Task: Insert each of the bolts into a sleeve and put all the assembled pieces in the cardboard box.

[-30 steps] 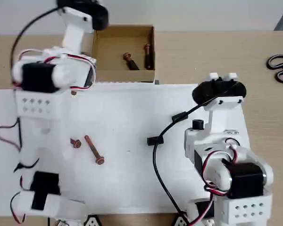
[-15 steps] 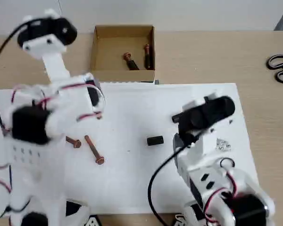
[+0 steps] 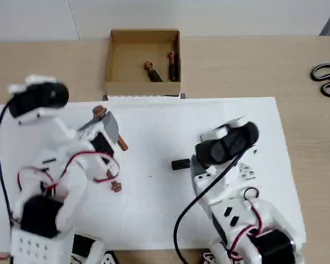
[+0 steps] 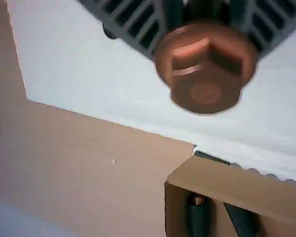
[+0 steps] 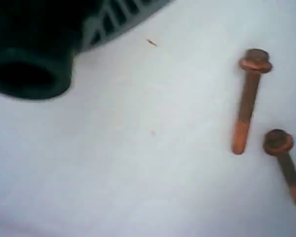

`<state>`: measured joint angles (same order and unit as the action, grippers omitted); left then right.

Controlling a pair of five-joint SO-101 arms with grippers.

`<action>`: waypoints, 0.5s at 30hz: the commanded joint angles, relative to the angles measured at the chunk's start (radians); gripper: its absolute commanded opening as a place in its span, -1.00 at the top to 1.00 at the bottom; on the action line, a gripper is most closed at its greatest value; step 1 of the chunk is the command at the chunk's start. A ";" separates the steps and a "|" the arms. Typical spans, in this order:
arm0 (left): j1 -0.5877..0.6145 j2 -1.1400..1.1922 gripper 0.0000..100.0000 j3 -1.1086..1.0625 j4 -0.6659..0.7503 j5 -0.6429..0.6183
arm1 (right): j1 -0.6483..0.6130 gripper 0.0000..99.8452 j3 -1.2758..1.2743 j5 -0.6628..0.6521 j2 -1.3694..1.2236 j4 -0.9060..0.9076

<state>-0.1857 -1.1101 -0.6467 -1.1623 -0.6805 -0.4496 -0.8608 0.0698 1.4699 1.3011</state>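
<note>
Setting: a small robotics test bench, in a lab or a hobby workshop; which of the two cannot be told.

Evidence:
- A light wooden table carries a white sheet laid over its middle.
- Two small white arms with exposed red, white and black wiring stand on it, one at 8 o'clock and the other at 5 o'clock.
- Loose copper-coloured bolts lie on the sheet.
- A cardboard box sits at 12 o'clock.
- Scissors lie at 2 o'clock.
</note>
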 commanded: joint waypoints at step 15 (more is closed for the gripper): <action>-0.064 -0.566 0.99 -0.446 0.279 0.078 | -0.289 0.99 -0.304 -0.012 0.340 -0.087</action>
<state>-0.2363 -1.6026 -1.0810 -0.9122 -0.6068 -0.7043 -1.1630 0.0698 1.8013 1.2398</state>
